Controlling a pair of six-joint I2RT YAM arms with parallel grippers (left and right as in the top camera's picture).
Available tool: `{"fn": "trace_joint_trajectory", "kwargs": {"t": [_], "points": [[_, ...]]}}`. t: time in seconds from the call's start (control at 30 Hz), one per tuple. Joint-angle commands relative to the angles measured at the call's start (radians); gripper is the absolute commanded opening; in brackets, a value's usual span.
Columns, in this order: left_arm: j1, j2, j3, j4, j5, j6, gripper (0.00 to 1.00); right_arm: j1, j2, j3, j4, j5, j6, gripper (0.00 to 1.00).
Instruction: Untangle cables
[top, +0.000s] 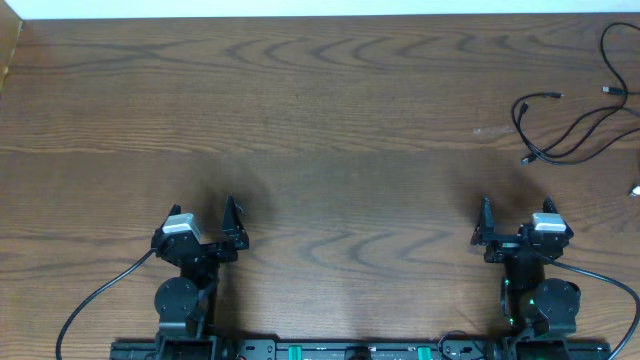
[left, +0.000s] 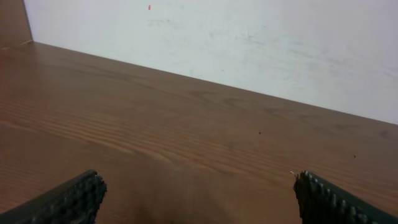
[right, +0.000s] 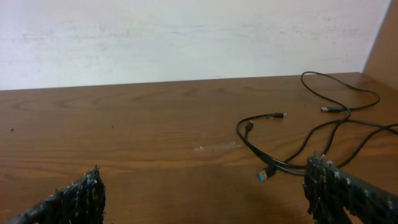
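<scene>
Thin black cables (top: 572, 128) lie looped and crossed at the table's far right, running off the right edge. In the right wrist view the black cables (right: 311, 134) cross ahead and to the right, one with a blue-tipped USB plug (right: 267, 174). No white cable shows clearly. My right gripper (top: 488, 232) (right: 202, 199) is open and empty, near the front edge, well short of the cables. My left gripper (top: 232, 228) (left: 196, 199) is open and empty at the front left, with only bare wood before it.
The wooden table (top: 320, 120) ends at a white wall along its far edge (top: 320, 15). Black cables (top: 95, 300) trail from both grippers at the front. A small plug end (top: 634, 189) lies at the right edge.
</scene>
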Motion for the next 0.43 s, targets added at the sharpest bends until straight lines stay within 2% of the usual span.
{"fn": "trace_joint_trajectory", "kwargs": {"t": [0.0,0.4], "points": [[0.005,-0.004,-0.02,-0.04,0.003,0.021,0.98,-0.006,-0.009,-0.001,-0.005,-0.003,-0.014,0.99],[0.005,-0.004,-0.02,-0.04,0.003,0.021,0.98,-0.006,-0.009,-0.001,-0.005,-0.003,-0.014,0.99]]}}
